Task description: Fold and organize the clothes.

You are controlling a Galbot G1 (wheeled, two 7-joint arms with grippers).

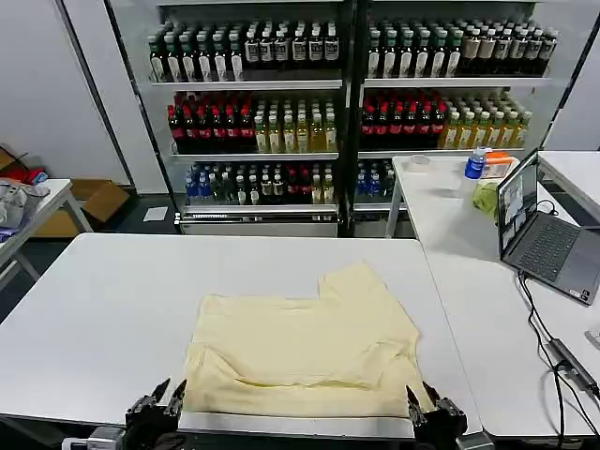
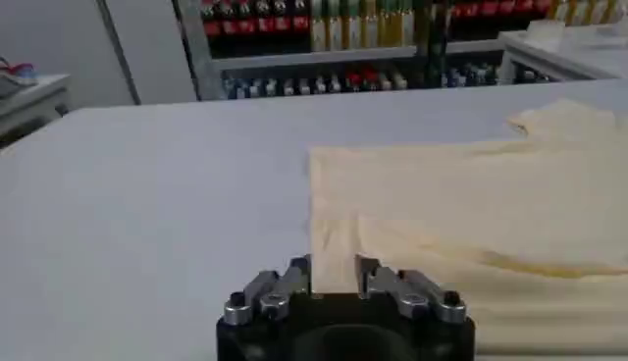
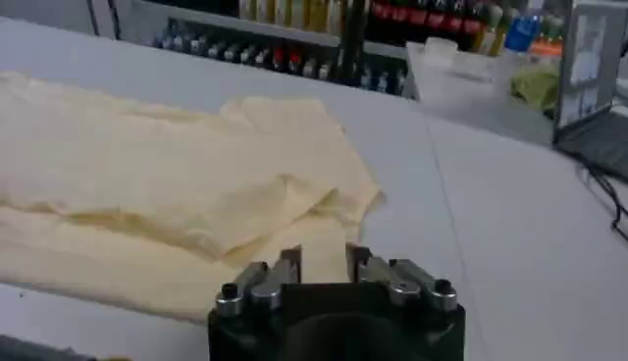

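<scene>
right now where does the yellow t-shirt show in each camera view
Head view: the T-shirt lies flat on the white table, near the front edge, between the left gripper and the right gripper.
Left wrist view: T-shirt spreads just beyond the left gripper.
Right wrist view: T-shirt lies ahead of the right gripper.
Shared landmark: the drinks shelves behind the table.

Left gripper (image 1: 161,401) and right gripper (image 1: 427,405) sit low and level, well apart, jaws parted.
</scene>
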